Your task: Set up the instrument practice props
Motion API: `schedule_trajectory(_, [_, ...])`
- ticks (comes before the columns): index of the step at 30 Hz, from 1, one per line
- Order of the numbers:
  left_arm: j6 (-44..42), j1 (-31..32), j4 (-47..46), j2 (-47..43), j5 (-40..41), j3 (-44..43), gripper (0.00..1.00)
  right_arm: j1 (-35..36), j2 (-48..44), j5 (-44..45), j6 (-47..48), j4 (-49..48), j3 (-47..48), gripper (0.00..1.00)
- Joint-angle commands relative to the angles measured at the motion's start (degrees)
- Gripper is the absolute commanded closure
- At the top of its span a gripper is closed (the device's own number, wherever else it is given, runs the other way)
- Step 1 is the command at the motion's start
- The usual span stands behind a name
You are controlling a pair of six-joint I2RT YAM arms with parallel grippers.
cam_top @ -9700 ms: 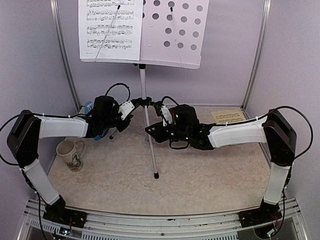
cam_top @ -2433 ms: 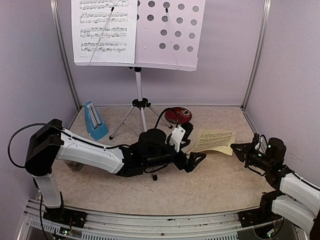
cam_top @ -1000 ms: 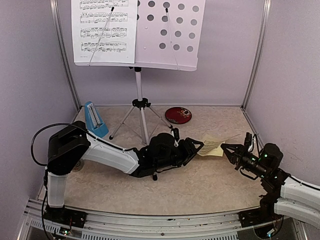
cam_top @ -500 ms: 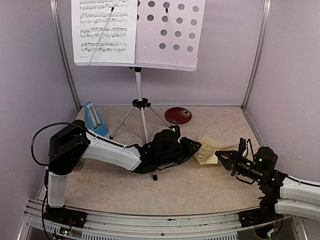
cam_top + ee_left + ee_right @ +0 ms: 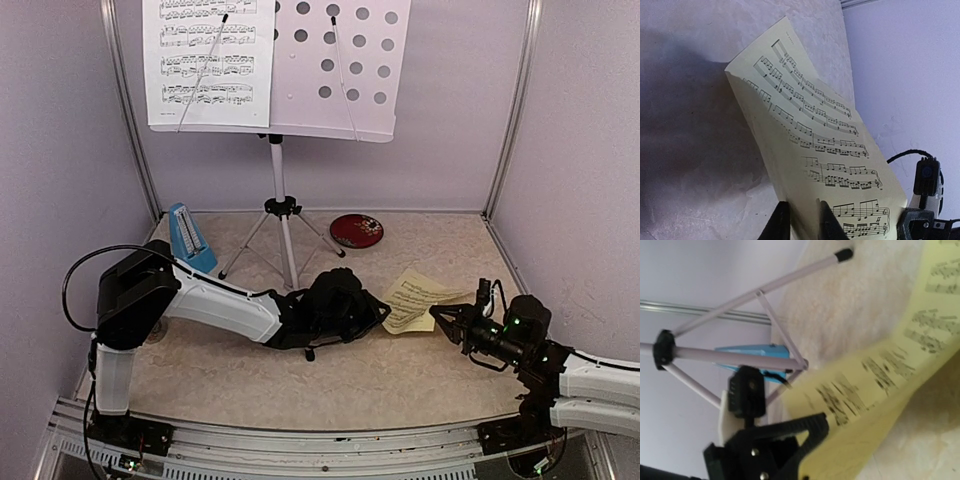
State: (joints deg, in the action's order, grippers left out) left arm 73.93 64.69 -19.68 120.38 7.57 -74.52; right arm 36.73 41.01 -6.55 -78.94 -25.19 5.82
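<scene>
The white perforated music stand [image 5: 335, 70] on its silver tripod [image 5: 278, 180] stands at the back, with the white sheet [image 5: 210, 60] on its left half. The blue metronome [image 5: 187, 240] sits left of the tripod. My left gripper [image 5: 380, 308] is closing on the yellow sheet [image 5: 412, 298], which stands tilted off the table. In the left wrist view the sheet [image 5: 810, 140] rises from between the gripper's [image 5: 801, 222] two fingertips. My right gripper [image 5: 438, 320] is shut, its tips at the sheet's right edge. Its own fingers show in the right wrist view, where the yellow sheet [image 5: 880, 390] fills the right side.
A red round plate [image 5: 357, 230] lies behind the sheet, right of the tripod legs. The left forearm lies low across the front tripod leg. The tripod legs [image 5: 730, 357] and metronome [image 5: 755, 352] show in the right wrist view. Purple walls close in at the back and sides.
The left gripper moved down to the yellow sheet and is closing on it. The right gripper moved right up to the sheet's right edge.
</scene>
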Motion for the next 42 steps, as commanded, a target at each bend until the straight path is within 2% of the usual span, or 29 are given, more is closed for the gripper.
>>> schedule_trajectory(1, [0.08, 0.02, 0.73, -2.86, 0.87, 0.77, 0.90, 2.32, 0.45, 1.41, 1.33, 0.23, 1.10, 1.00])
schedule_trajectory(2, [-0.46, 0.00, 0.86, -3.35, 1.36, 1.07, 0.97, 2.64, 0.09, 1.93, 1.33, 0.88, 1.22, 1.00])
schedule_trajectory(3, [-1.49, 0.00, 0.95, -3.92, 1.75, 1.17, 1.00, 2.79, -0.34, 2.28, 1.44, 1.76, 1.25, 0.97])
schedule_trajectory(7, [-8.17, -0.24, 2.56, -6.20, 1.88, 0.23, 1.00, 2.82, -3.81, 6.11, 4.90, 11.47, 3.99, 0.69])
schedule_trajectory(8, [-10.76, -0.36, 3.52, -6.78, 1.57, -0.50, 1.00, 2.82, -4.77, 7.75, 6.07, 15.39, 5.19, 0.60])
schedule_trajectory(10, [-16.72, -0.60, 5.12, -8.18, 0.91, -1.77, 1.00, 2.74, -6.79, 12.35, 7.63, 23.37, 7.99, 0.33])
schedule_trajectory(11, [-19.81, -0.70, 6.14, -9.06, 0.67, -2.34, 1.00, 2.73, -7.77, 13.56, 8.86, 26.21, 9.02, 0.24])
schedule_trajectory(13, [-27.40, -0.81, 7.76, -10.98, -0.82, -2.90, 1.00, 2.65, -9.23, 14.94, 12.35, 31.08, 11.11, 0.04])
schedule_trajectory(14, [-30.27, -0.92, 8.58, -11.98, -1.30, -2.92, 1.00, 2.65, -9.43, 15.40, 13.96, 33.06, 12.40, 0.01])
schedule_trajectory(18, [-42.81, -1.05, 11.67, -17.11, -4.46, -1.44, 1.00, 2.58, -7.73, 16.85, 20.79, 39.60, 18.31, 0.00])
schedule_trajectory(22, [-54.96, -0.27, 18.67, -21.73, -3.90, -1.60, 1.00, 2.64, -4.99, 20.74, 28.33, 43.14, 24.52, 0.00])
schedule_trajectory(26, [-66.54, -0.39, 26.63, -27.38, -5.83, -1.70, 1.00, 2.64, -4.04, 18.01, 42.78, 41.97, 30.83, 0.00])
schedule_trajectory(29, [-74.20, -0.80, 34.30, -30.78, -8.72, -2.76, 1.00, 2.59, -4.89, 11.41, 55.19, 41.22, 34.80, 0.00])
schedule_trajectory(33, [-83.48, 0.05, 45.80, -33.05, -18.04, -5.71, 1.00, 2.63, -2.40, -6.59, 68.92, 43.59, 41.99, 0.00])
schedule_trajectory(37, [-89.19, 3.24, 53.75, -33.19, -16.61, -8.70, 1.00, 2.72, 5.75, -18.37, 79.25, 53.21, 50.55, 0.09])
schedule_trajectory(42, [-92.35, 4.87, 57.73, -33.12, -15.78, -11.05, 1.00, 3.44, 9.32, -27.63, 84.65, 56.90, 55.87, 0.15])
